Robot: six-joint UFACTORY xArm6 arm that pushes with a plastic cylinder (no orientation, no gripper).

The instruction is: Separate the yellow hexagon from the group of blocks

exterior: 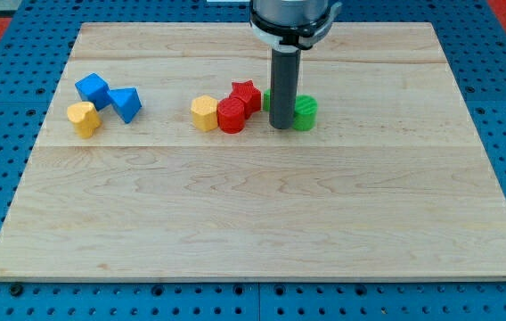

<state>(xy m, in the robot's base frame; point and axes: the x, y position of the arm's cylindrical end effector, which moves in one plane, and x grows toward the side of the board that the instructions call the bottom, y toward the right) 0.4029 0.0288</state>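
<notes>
The yellow hexagon lies left of the board's middle, touching a red round block on its right. A red star sits just above and right of the red round block. My tip stands to the right of this group, a short gap from the red blocks. A green round block touches the rod on its right. Another green block peeks out behind the rod's left side; its shape is hidden.
At the view's left, a blue cube, a blue triangle and a yellow block form a second cluster. The wooden board lies on a blue pegboard.
</notes>
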